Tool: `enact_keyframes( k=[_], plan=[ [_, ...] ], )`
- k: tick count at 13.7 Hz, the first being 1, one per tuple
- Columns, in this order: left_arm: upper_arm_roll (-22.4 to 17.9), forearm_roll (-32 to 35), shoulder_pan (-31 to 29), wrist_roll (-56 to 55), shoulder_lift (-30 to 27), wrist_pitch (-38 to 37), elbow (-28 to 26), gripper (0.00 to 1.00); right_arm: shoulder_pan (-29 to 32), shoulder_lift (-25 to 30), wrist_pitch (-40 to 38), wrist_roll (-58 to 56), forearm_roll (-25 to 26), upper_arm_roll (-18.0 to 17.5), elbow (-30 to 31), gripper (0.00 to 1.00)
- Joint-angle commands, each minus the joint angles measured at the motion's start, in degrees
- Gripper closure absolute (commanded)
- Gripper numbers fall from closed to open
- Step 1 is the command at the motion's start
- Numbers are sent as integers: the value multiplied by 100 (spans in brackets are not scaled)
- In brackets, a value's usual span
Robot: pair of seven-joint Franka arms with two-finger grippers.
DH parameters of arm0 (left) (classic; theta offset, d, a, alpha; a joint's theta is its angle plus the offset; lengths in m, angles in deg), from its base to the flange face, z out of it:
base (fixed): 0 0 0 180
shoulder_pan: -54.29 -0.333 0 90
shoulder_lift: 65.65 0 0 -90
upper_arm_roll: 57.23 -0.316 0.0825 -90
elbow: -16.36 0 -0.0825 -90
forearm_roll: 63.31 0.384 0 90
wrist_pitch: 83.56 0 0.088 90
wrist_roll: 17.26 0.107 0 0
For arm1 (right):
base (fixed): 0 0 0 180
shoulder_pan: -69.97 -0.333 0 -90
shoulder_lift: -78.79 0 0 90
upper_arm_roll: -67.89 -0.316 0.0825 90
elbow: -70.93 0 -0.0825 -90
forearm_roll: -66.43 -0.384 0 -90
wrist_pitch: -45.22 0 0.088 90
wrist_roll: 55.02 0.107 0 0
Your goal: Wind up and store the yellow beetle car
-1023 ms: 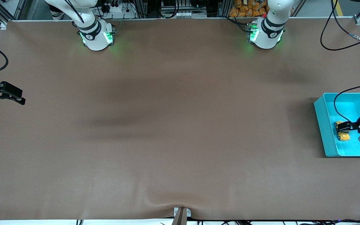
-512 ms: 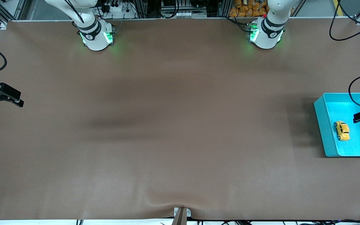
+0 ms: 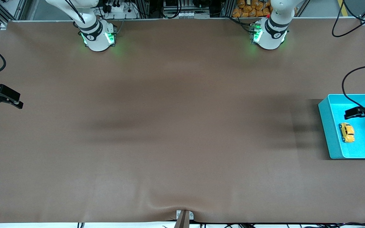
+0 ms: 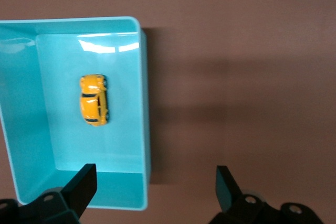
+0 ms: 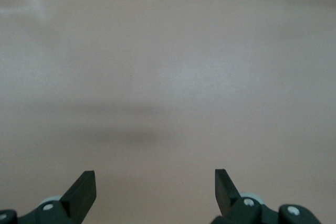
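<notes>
turquoise bin and both arms' upper links, cut by the front view's edges

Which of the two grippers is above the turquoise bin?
The left gripper, open above the turquoise bin that holds the yellow beetle car. The right gripper waits, open, at the right arm's end of the table.

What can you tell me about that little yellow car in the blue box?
The yellow beetle car is a tiny rounded toy, glossy yellow-orange like painted metal or plastic, with dark windows. It lies on the floor of the turquoise bin, apparently upright on its wheels, lengthwise along the wall toward the table's middle without touching it. Nothing grips it: the left pincer hangs open above the bin.
</notes>
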Motion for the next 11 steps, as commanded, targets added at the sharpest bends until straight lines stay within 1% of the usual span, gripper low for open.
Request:
enact_keyframes(
  k=[1,3,4,6,7,8,9,11],
  plan=[
    [-629,-295,1144,-672,-617,-520,-112,0,3,2,1,69,-71,-15,-29,0],
    [-823,-295,1803,-1147,-916,-810,-77,0,12,11,-69,69,-80,-15,-3,0],
    [-1015,-304,2190,-1280,-1083,-968,-68,0,12,72,-78,69,-80,-6,58,0],
    [-1612,-374,2989,-1308,-1373,-1398,-7,0,12,326,9,78,-88,-6,408,0],
    [-1876,-418,3280,-1299,-1435,-1574,98,0,21,379,45,78,-97,-6,497,0],
    [-1948,-505,3344,-1255,-1436,-1680,221,0,38,493,71,78,-97,-6,629,0],
    [-1940,-576,3284,-1220,-1436,-1760,309,0,38,694,220,78,-106,3,917,0],
    [-1922,-664,3248,-1202,-1514,-1883,310,0,30,1169,728,78,-123,12,1646,0]
  ],
)
